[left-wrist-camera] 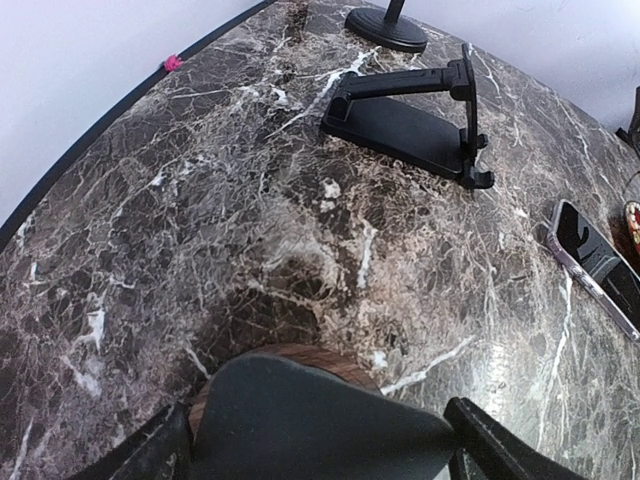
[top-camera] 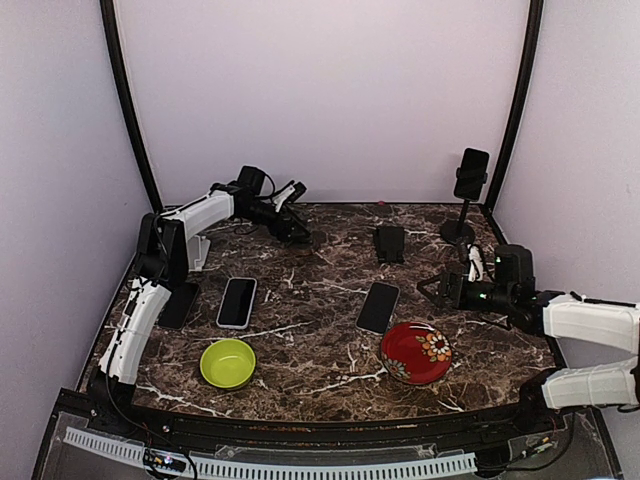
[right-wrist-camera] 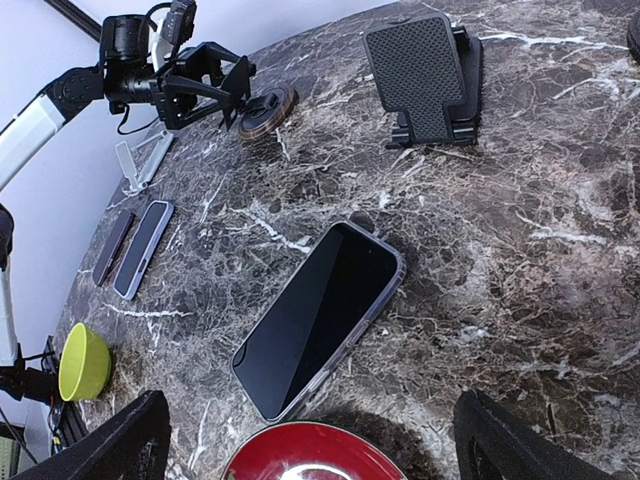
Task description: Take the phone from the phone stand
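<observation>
Black slab phone (top-camera: 471,173) upright, long axis vertical, clamped atop tall black pole stand (top-camera: 458,232). Lies 1 o'clock from right pincer (top-camera: 428,290). Right pincer spread, empty, nearer one.

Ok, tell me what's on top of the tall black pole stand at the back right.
A dark rectangular phone stands upright, clamped atop the tall black pole stand. The mount behind the phone is covered by it.

The black phone (right-wrist-camera: 320,318), in a clear case, lies flat and screen up just ahead of the right jaws; the black folding stand (right-wrist-camera: 425,75) sits farther ahead, apart.
</observation>
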Motion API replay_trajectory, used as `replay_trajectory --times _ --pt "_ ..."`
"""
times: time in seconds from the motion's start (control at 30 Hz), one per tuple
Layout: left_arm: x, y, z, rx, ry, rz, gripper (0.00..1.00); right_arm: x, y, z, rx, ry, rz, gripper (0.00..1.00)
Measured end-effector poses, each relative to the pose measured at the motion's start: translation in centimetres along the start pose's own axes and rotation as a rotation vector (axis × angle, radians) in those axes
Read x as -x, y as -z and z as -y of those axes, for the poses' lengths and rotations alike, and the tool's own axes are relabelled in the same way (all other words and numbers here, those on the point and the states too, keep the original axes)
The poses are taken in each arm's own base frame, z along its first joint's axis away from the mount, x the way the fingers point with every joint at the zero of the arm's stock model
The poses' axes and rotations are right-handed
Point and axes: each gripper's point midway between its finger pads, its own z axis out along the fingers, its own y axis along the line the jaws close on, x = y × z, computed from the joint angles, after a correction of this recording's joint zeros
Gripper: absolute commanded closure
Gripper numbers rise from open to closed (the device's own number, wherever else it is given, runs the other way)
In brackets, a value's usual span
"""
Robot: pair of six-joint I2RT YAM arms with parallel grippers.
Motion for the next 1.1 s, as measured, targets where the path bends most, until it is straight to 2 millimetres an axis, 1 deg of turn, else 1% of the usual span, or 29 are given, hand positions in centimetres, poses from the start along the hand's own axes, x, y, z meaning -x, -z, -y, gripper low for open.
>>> replay_trajectory --times 0.17,0.27,0.43,0.63,0.73,0.8,0.93,1.03,1.1 --pt "-0.2 0.1 -0.2 0.016 -0.016 -0.011 0.21 0.3 0.2 -0.2 0.005 0.005 0.011 0.01" --pt "0.1 0.3 -0.2 0.025 -0.033 -0.012 0.25 0.4 0.3 -0.4 0.008 0.009 0.018 0.01" --pt "0.7 0.9 0.0 0.044 -0.038 -0.013 0.37 0.4 0.3 -0.4 0.008 0.009 0.018 0.01" --pt "0.2 1.4 0.8 0.057 -0.007 -0.039 0.50 0.6 0.4 -0.4 0.009 0.011 0.023 0.01" --pt "0.0 1.9 1.2 0.068 0.015 -0.049 0.54 0.6 0.5 -0.5 0.012 0.012 0.028 0.01" --pt "-0.2 2.2 1.2 0.086 0.029 -0.058 0.58 0.7 0.6 -0.6 0.013 0.011 0.031 0.01" --pt "-0.6 3.0 1.3 0.145 0.056 -0.068 0.59 0.6 0.8 -0.7 0.016 0.012 0.037 0.01" --pt "-0.7 4.1 1.2 0.210 0.083 -0.075 0.59 0.7 1.0 -0.7 0.017 0.013 0.044 0.01" --pt "-0.4 4.9 1.0 0.266 0.096 -0.075 0.60 0.8 1.0 -0.8 0.019 0.015 0.049 0.01"
